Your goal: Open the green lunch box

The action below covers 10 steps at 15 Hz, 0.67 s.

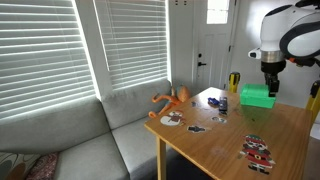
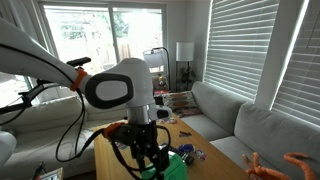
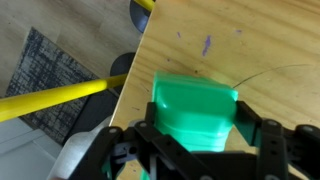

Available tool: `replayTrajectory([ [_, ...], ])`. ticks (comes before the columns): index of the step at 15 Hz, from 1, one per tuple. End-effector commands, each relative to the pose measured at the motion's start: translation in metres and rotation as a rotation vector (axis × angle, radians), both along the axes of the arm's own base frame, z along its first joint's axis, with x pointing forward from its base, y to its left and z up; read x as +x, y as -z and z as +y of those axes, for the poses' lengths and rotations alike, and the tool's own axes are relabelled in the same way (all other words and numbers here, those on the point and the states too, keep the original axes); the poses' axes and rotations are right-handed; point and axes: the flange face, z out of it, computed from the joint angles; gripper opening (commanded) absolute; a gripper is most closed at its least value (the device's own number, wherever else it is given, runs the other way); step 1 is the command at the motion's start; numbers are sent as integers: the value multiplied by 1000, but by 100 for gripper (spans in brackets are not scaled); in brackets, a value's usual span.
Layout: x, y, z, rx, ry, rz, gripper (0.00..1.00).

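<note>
— Which way does the bright green rectangular plastic lunch box [image 1: 257, 97] lie?

— Flat, top side up. In an exterior view its long axis runs across the picture, roughly along the far edge of the light wooden table [image 1: 225, 140]. The wrist view is less help: the box's near end is hidden behind the claw, so its full length cannot be judged there.

— Where on the table is it?

— At the far end, close to an edge. In the wrist view the table's edge runs just beside the box, with floor and a dark patterned rug [image 3: 45, 65] below. A long yellow rod [image 3: 60, 97] slants in from the side towards that edge.

— And how does the box look?

— A saturated green all over, low and blocky, with rounded corners and a smooth, faintly glossy top (the light catches it near the middle). The lid sits level on the body, shut as far as I can make out.

— The claw?

— The black two-fingered gripper [image 3: 205, 128] hangs right above the box, pointing down. Its jaws are partly closed, one finger on each side of the box's near end, and it grips that end. The pads touch the green sides.
</note>
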Motion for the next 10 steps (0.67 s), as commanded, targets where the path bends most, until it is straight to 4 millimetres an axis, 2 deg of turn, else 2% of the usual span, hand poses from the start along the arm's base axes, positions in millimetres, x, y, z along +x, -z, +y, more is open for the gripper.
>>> replayTrajectory([
  [1,1,-3,7,-24,-57,-58,53],
  [2,0,-3,10,65,-41,-55,53],
  [3,1,-5,10,28,-45,-84,53],
  [5,2,-5,15,123,-20,-74,53],
  [6,3,-7,14,103,5,-98,53],
  [7,1,-8,17,191,26,-76,53],
  [9,1,-12,11,154,110,-104,53],
  [10,-1,-12,14,238,116,-55,53],
])
